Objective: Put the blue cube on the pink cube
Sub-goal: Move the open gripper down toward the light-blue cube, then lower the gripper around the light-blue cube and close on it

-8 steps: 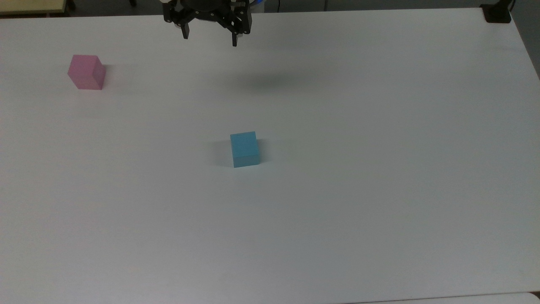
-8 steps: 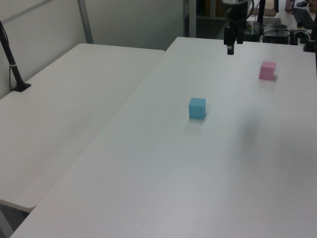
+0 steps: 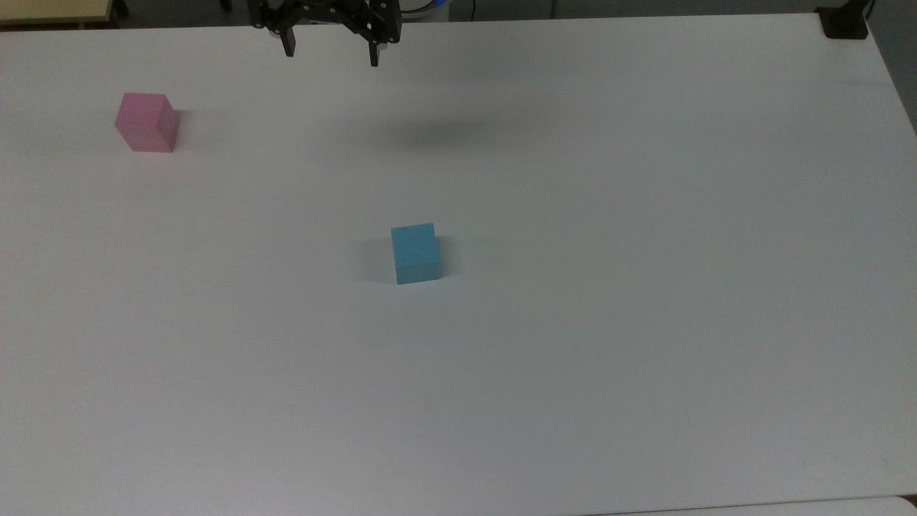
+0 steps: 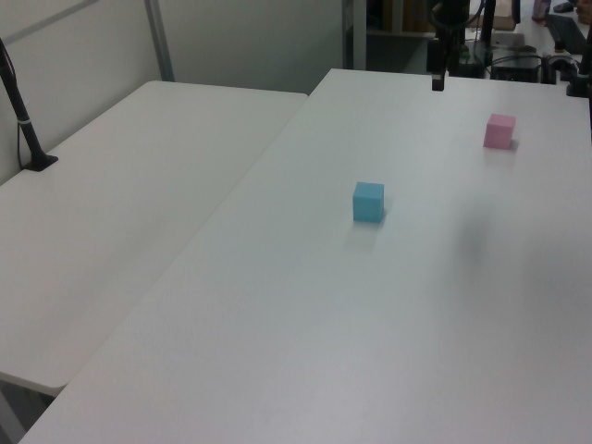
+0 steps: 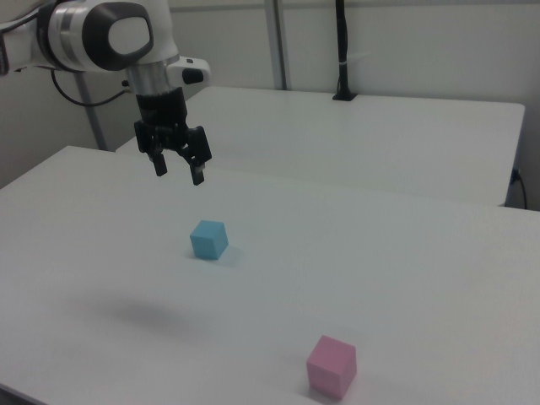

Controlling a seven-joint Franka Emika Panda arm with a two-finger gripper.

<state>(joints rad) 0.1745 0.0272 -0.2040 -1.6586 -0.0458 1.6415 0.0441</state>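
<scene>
one blue cube (image 3: 415, 252), one pink cube (image 3: 147, 122), two tables (image 4: 139, 185)

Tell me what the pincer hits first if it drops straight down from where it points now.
Probably bare table: the open pincer hangs beside the blue cube, not over it, though depth is unclear.

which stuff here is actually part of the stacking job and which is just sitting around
Part of the job:
- blue cube, alone mid-table
- pink cube, apart from it
- claw, open, above the table

Just around:
- black pole on the neighbouring table
- black mount at the table corner
</scene>
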